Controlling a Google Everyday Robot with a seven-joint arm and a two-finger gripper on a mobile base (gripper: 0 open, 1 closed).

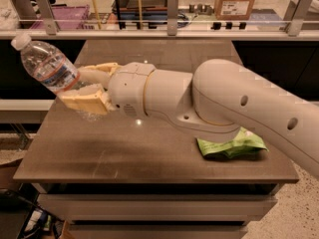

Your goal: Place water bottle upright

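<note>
The water bottle (47, 66) is clear ribbed plastic with a white cap and a red, white and blue label. It is tilted, cap up and to the left, above the left part of the table (124, 153). My gripper (85, 88) is shut on the bottle's lower half, with one cream finger (97, 69) behind it and one (84, 102) in front. The bottle's base is hidden between the fingers and seems to hang well above the tabletop. My thick white arm reaches in from the right.
A green snack bag (232, 147) lies on the table's right side, partly hidden under my arm. A counter rail with posts (172, 14) runs behind the table, with boxes and a purple bin beyond. The table's left edge is near the bottle.
</note>
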